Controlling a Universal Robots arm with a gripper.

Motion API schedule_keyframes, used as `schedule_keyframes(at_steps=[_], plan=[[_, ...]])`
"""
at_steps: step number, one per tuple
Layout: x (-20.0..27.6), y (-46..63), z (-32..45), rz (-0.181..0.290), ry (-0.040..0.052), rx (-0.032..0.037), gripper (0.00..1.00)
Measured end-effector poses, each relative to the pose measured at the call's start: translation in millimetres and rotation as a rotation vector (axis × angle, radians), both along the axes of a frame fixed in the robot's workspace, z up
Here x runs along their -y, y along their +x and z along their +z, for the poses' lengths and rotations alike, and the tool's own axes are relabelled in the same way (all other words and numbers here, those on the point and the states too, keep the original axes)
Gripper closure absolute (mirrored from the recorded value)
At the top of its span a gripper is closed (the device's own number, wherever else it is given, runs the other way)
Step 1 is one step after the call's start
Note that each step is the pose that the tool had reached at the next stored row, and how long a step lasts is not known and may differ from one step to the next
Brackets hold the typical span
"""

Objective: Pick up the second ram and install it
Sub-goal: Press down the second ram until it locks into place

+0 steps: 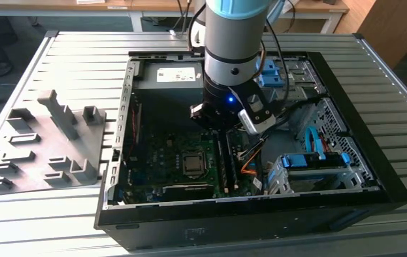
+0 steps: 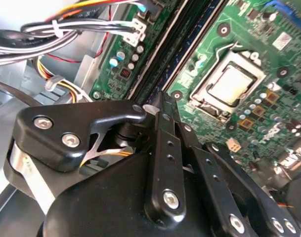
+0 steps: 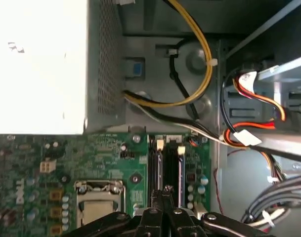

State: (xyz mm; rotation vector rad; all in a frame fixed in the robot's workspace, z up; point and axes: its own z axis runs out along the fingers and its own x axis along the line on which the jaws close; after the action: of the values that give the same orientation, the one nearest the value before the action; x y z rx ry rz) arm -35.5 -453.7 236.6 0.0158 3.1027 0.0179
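Observation:
My gripper point(image 1: 221, 128) is down inside the open computer case point(image 1: 374, 176), over the motherboard point(image 1: 160, 155). In both wrist views its black fingers point(image 2: 162, 106) are shut together with nothing visible between them. The tips point(image 3: 167, 189) sit right over the two long black memory slots point(image 3: 156, 168). A thin blue-green edge point(image 2: 192, 49) runs along one slot; it looks like the second ram lying seated there, but I cannot tell for sure. White latches point(image 3: 180, 150) stand at the slots' far ends.
The processor socket point(image 2: 234, 84) lies just beside the slots. Cable bundles point(image 3: 199, 74) and the power supply point(image 1: 178, 75) crowd the far end. Blue drive brackets point(image 1: 310, 160) sit at the exterior view's right. A grey fixture tray point(image 1: 46, 144) lies outside the case at its left.

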Motion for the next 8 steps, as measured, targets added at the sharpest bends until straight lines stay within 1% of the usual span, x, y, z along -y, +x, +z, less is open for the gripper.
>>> schedule_keyframes(at_steps=[4, 8], plan=[[-4.8, 0.0, -7.4, 0.0, 0.0001, 0.0, 0.9], [-7.6, 0.1, -14.6, 0.0, 0.0, 0.0, 0.9]])
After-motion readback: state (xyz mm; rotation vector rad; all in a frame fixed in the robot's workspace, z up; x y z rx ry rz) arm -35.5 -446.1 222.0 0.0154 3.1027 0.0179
